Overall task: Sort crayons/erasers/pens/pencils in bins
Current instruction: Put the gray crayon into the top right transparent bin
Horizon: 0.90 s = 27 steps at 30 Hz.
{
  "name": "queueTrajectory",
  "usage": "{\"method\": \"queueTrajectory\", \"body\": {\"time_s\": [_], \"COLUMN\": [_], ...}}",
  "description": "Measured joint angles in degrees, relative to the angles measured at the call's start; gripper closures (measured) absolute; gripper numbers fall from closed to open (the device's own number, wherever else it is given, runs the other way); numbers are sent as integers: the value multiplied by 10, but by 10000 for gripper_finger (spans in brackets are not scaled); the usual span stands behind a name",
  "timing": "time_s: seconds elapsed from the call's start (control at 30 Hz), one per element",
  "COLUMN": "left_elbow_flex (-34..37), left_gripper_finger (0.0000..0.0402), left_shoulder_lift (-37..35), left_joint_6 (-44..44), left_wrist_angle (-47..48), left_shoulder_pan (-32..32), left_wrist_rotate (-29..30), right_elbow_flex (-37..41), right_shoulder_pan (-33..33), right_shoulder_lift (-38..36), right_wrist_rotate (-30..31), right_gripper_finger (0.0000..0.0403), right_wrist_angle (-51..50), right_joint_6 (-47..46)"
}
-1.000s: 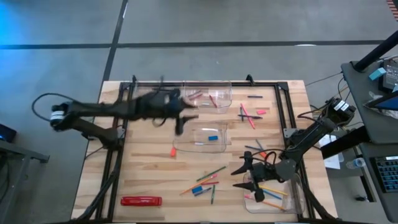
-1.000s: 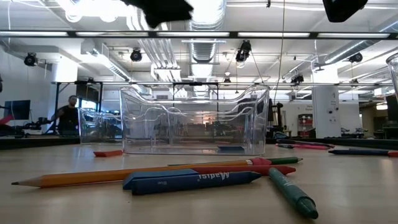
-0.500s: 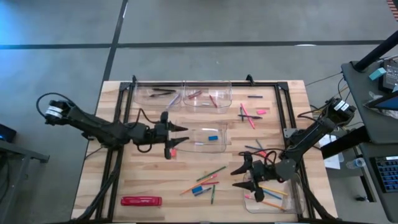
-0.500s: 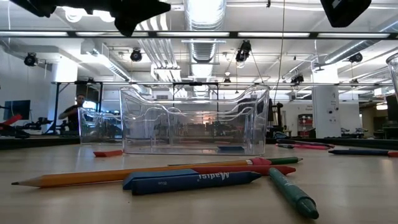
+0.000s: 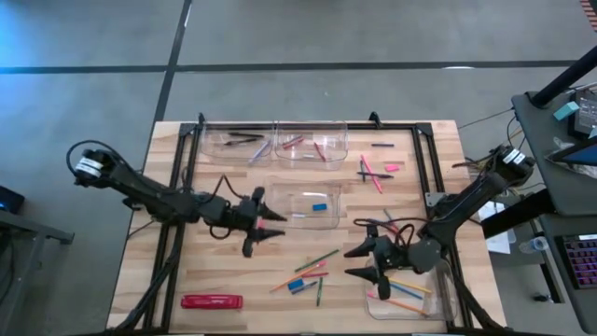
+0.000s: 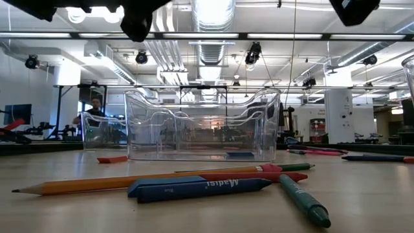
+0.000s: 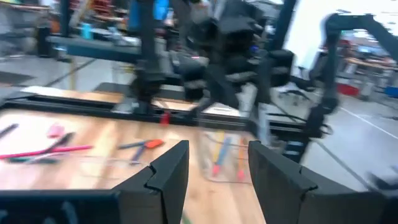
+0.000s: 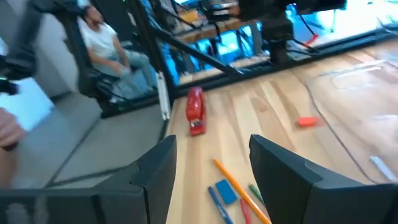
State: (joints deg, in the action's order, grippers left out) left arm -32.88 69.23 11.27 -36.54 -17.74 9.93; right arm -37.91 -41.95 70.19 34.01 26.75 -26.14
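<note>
Left gripper (image 5: 264, 227) jaws apart, empty, over small red eraser (image 5: 259, 227): light, rubbery, grips well, pinch across short sides; right gripper (image 5: 362, 263) apart, empty

Wooden table (image 5: 215, 271) w/ clear bins (image 5: 312, 210), scattered pencils (image 5: 317, 260), pens (image 5: 381, 145), erasers (image 5: 391, 168), red pack (image 5: 212, 301).

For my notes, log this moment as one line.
left pincer: open, above orange eraser | right pincer: open, empty | middle bin: blue eraser
</note>
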Motion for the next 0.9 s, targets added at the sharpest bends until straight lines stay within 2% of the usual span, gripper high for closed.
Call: {"method": "queueTrajectory", "body": {"time_s": [0.1,0.2,0.3,0.43,0.53,0.63,0.9], "left_elbow_flex": [-10,-13,-7,-7,-9,-6,-9], "left_gripper_finger": [252,252,252,252,252,252,252], "left_shoulder_lift": [10,11,14,13,13,17,64], "left_joint_6": [-13,-53,-47,-41,-42,-42,-41], "left_wrist_angle": [-12,-15,-23,-26,-26,-26,-30], "left_shoulder_pan": [-30,-60,-81,-98,-104,-103,-103], "left_wrist_rotate": [16,85,145,149,149,150,150], "right_elbow_flex": [-77,-174,-261,-329,-339,-328,-254], "right_shoulder_pan": [1,7,16,37,58,81,138], "right_shoulder_lift": [-7,-4,6,11,4,-3,-4], "right_wrist_rotate": [27,47,77,93,83,39,-95], "right_gripper_finger": [211,211,211,211,211,211,211], "right_wrist_angle": [-177,-420,-650,-855,-933,-960,-970], "right_joint_6": [-38,-108,-205,-326,-381,-403,-358]}}
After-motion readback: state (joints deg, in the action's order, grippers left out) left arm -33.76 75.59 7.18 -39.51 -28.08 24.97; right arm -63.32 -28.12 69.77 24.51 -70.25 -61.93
